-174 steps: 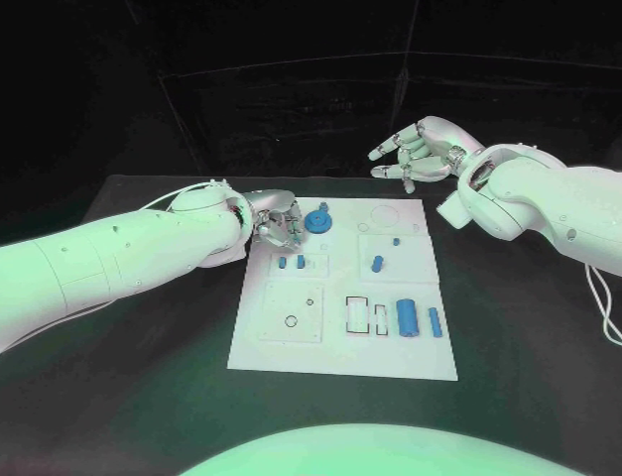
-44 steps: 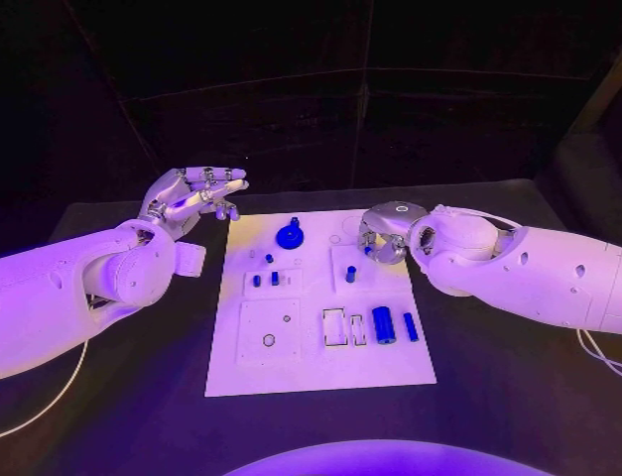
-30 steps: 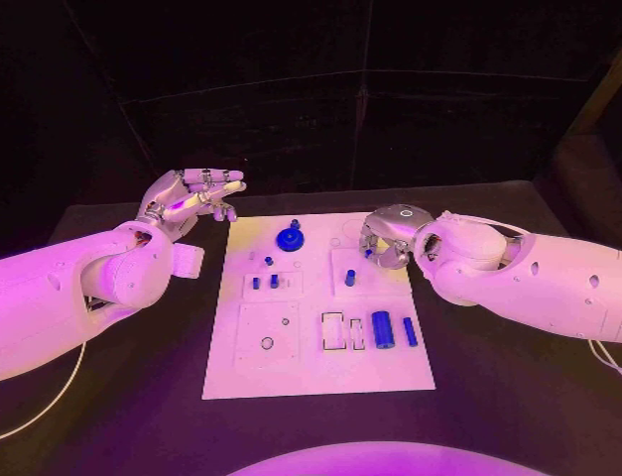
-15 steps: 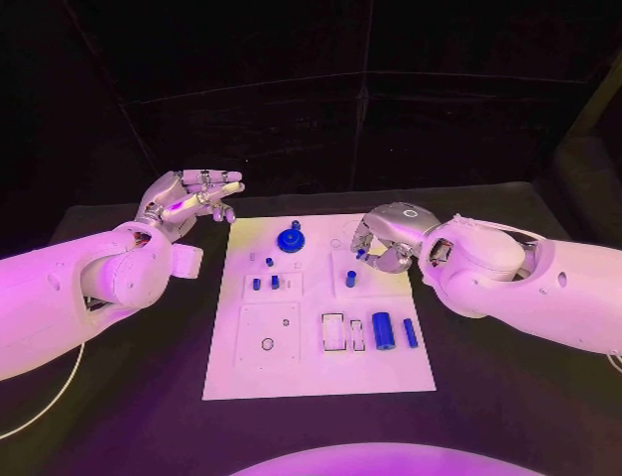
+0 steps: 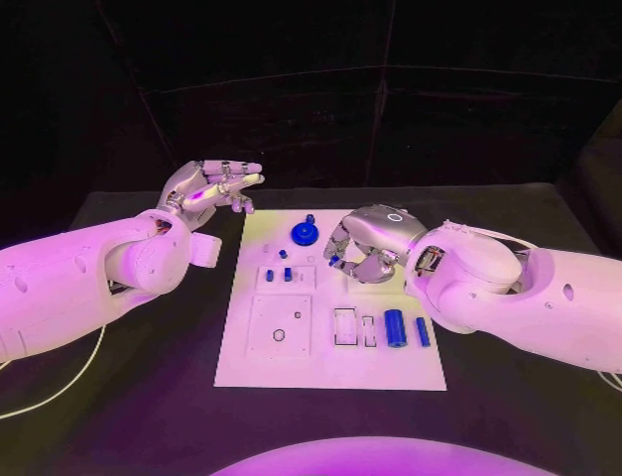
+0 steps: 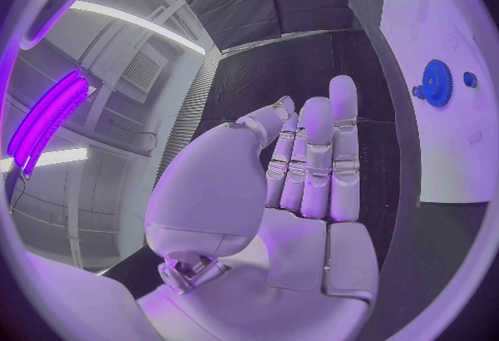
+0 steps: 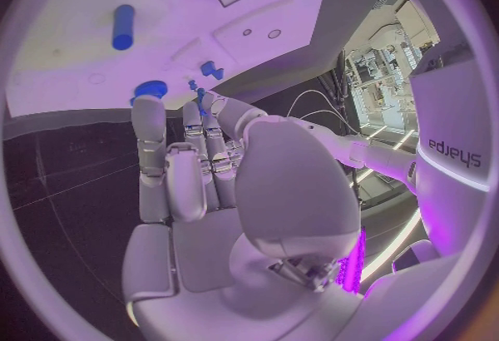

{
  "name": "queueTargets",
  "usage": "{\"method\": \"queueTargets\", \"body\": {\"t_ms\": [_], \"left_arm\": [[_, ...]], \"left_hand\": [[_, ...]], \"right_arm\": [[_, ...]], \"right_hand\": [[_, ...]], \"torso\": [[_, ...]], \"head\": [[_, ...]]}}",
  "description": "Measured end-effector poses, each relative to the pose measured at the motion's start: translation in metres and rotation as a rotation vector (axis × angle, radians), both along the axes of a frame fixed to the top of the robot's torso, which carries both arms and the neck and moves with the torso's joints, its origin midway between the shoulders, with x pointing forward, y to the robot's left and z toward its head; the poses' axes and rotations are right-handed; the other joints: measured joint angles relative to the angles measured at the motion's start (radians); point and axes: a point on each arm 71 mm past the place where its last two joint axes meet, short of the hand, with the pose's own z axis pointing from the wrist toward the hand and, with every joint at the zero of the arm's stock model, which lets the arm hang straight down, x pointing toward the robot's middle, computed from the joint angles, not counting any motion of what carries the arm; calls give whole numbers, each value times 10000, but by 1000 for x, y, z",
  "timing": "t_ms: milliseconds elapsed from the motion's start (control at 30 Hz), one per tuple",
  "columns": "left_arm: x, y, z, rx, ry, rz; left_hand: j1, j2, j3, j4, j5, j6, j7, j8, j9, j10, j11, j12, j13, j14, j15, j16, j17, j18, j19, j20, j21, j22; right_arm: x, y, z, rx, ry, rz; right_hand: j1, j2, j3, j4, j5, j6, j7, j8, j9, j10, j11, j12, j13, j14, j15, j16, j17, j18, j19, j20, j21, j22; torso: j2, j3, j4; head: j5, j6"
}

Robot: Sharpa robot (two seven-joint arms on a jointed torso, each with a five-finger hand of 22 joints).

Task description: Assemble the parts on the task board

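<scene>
Task looked partway done. On the task board [image 5: 325,367], the blue gear [image 5: 305,234] sat at the far end w/ 2 small pegs [image 5: 278,274] upright nearer the middle. The cylinder [image 5: 394,320] and thin pin [image 5: 423,330] lay loose by the rectangular slots, long axes running near-to-far. Right hand [image 5: 364,246] hovered over the board, fingers curled; it gripped a small blue peg. Left hand [image 5: 210,186] was raised off the board's left, fingers extended together, holding nothing.

Right hand [image 5: 368,243] now over task board [image 5: 317,372].
</scene>
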Motion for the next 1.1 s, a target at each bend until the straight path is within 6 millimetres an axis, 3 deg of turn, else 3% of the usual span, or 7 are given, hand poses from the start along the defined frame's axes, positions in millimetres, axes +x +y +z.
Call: {"method": "queueTargets", "body": {"t_ms": [233, 533, 800, 1100], "left_arm": [[0, -9, 0, -58, 2, -158], [-2, -16, 1, -120, 11, -311], [-3, -17, 1, -139, 14, -355], [-2, -19, 1, -144, 18, -376]], "left_hand": [[0, 0, 0, 0, 0, 0, -1, 0, 0, 0, 0, 0, 0, 0, 0, 0, 1, 0, 0, 0, 0, 1], [0, 0, 0, 0, 0, 0, 0, 0, 1, -36, 36, 0, 0, 0, 0, 0, -8, 0, 0, 0, 0, 2], [0, 0, 0, 0, 0, 0, 0, 0, 2, -36, 36, 0, 0, 0, 0, 0, -7, 0, 0, 0, 0, 2], [0, 0, 0, 0, 0, 1, -1, 0, 2, -36, 36, 0, 0, 1, 1, 0, -7, 0, 0, 0, 0, 2]], "right_arm": [[-2, 30, -12, 106, 408, 591], [-4, 47, -37, -174, 1055, 907], [-5, 53, -50, -417, 1365, 1076], [-11, 59, -56, -576, 1550, 1387]], "right_hand": [[0, 0, 25, -26, -1, 0, 0, 0, -2, 0, 0, 0, -3, 0, 0, 0, -38, 1, 0, 0, 0, -53], [0, 0, 25, -25, -1, -1, 1, -1, -9, -1, 0, 0, -29, 0, 0, 0, -53, 0, 0, 0, 0, -98], [0, 0, 25, -25, -2, -1, 0, -2, -13, -1, 0, 0, -29, 0, 0, 0, -52, 0, 0, 0, 0, -113], [-1, 0, 25, -25, -2, -1, 1, -3, -22, -1, 1, 0, -30, 0, 0, 0, -64, 0, 0, 0, 0, -124]], "torso": [[5, 0, -1], [6, 8, -16], [6, 23, -17], [7, 21, -30]], "head": [[256, -105], [515, -249], [684, -360], [785, -445]]}}
